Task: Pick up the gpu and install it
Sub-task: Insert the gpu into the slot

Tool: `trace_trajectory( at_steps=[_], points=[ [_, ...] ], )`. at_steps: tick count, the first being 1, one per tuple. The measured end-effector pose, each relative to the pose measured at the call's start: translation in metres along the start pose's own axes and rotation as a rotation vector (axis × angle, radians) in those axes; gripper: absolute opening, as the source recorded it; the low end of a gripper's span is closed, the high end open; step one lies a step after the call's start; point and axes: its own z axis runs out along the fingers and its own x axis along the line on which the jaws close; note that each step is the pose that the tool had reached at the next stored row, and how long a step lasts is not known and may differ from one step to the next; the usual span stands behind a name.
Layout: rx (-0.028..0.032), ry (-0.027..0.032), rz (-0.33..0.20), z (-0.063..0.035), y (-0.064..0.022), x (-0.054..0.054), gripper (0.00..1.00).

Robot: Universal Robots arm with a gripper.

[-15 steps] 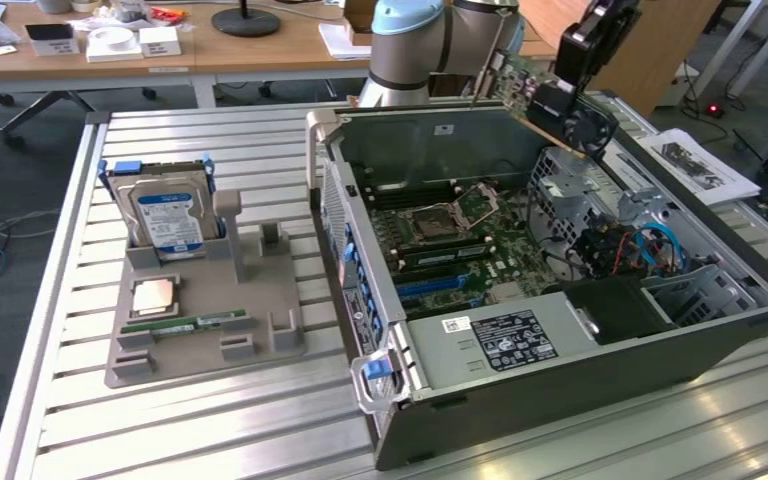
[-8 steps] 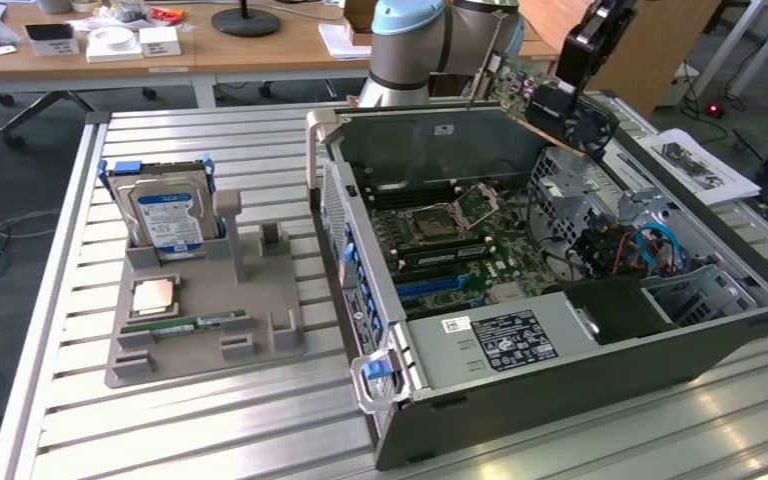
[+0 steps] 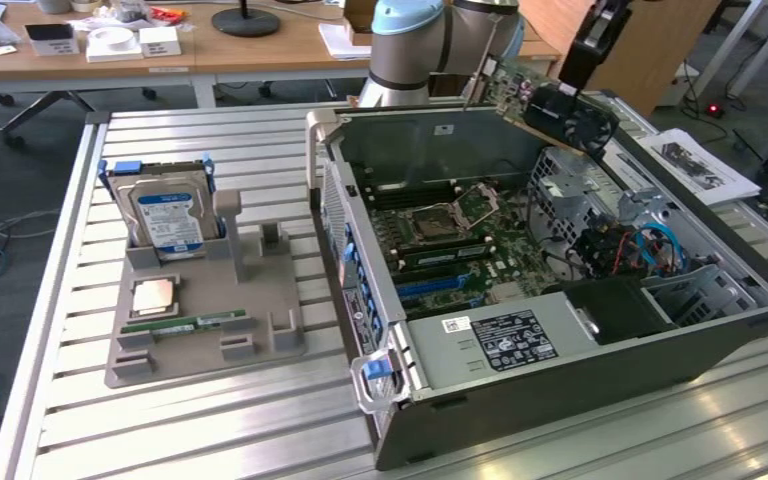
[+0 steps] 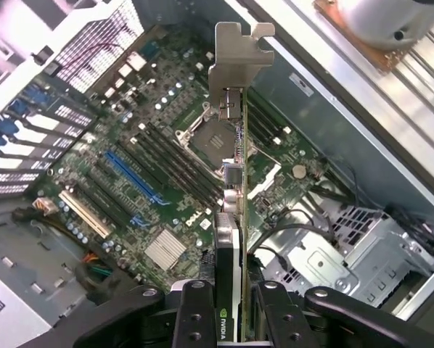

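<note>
- GPU [image 3: 544, 100] hangs tilted above the open computer case [image 3: 704, 330], clear of the motherboard [image 4: 166, 167] below.
- Gripper [image 3: 574, 85] pinches the card's edge between its fingers [image 4: 195, 319]; the silvery bracket [image 4: 235, 65] points away from the wrist.
- Hard drive [image 3: 168, 222] and RAM stick [image 3: 204, 323] sit in the grey holder [image 3: 277, 340] at the exterior view's left.

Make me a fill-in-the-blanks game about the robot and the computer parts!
The gripper is shut on the ___.
It hangs over the open computer ___.
The hard drive has a ___ label.
Missing words: gpu; case; blue.
</note>
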Motion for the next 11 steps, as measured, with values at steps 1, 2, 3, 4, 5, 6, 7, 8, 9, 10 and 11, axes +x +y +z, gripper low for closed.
trace_trajectory(
  at_steps=[1, 2, 3, 4, 5, 6, 7, 8, 9, 10, 11],
  points=[
    [-0.0004, 0.0011, -0.015, 0.0001, 0.0, 0.0, 0.27],
    [-0.0008, 0.0024, -0.031, 0.0002, 0.0, 0.0, 0.27],
    [-0.0013, 0.0036, -0.048, 0.0003, 0.0, 0.0, 0.27],
    [-0.0017, 0.0049, -0.064, 0.0004, 0.0, 0.0, 0.27],
    [-0.0021, 0.006, -0.081, 0.0006, -0.0001, 0.0, 0.27],
    [-0.0026, 0.0074, -0.099, 0.0007, -0.0001, 0.0, 0.27],
    [-0.003, 0.0087, -0.115, 0.0009, -0.0001, 0.0, 0.27],
    [-0.0034, 0.0098, -0.13, 0.001, -0.0001, 0.0, 0.27],
    [-0.0038, 0.011, -0.146, 0.0011, -0.0001, 0.0, 0.27],
    [-0.0042, 0.0121, -0.162, 0.0013, -0.0001, 0.0, 0.27],
    [-0.0047, 0.0133, -0.176, 0.0014, -0.0001, 0.0, 0.27]
  ],
)
